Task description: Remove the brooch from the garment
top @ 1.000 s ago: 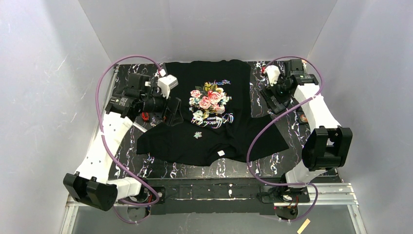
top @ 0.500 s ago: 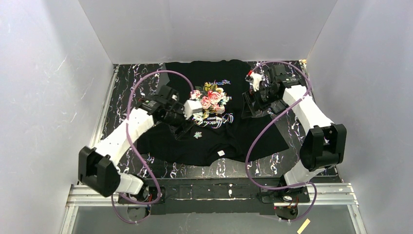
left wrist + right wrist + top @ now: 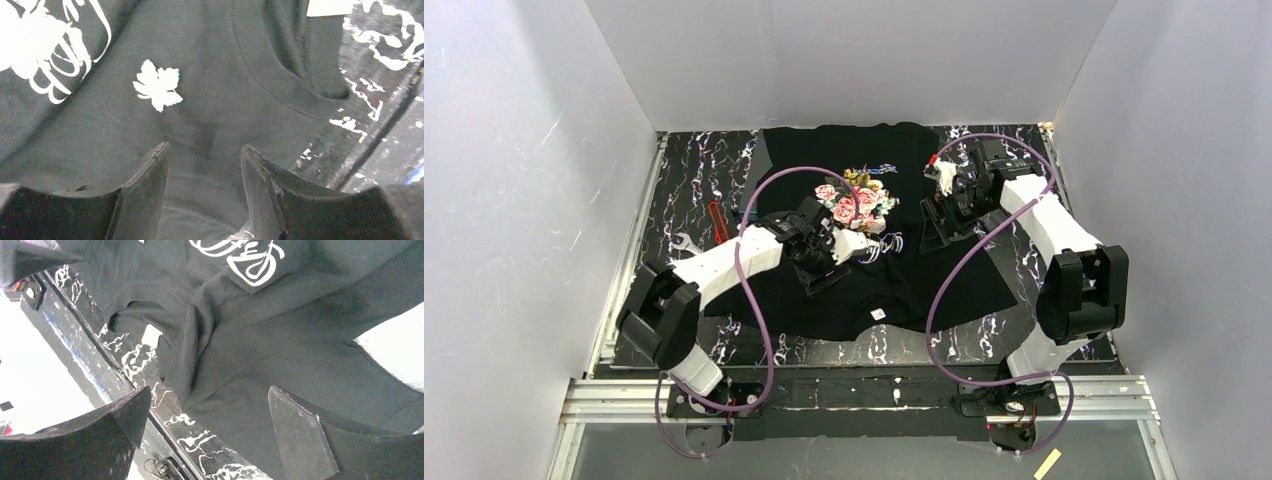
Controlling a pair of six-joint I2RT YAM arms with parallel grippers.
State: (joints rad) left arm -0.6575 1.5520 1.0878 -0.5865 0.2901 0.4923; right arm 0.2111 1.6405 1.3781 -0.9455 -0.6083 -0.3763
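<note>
— How do we hold our left hand (image 3: 205, 146)?
— Fingers parted, gripping nothing, wrist tipped down, arm stretched inward.
— And our right hand (image 3: 208, 390)?
— Fingers wide apart, likewise empty, forearm angled inward.

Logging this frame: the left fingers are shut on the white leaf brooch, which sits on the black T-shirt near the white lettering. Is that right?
Not quite. The left wrist view shows the left fingers open, with the leaf brooch lying on the black T-shirt beyond them, untouched. It does sit near the white lettering.
</note>
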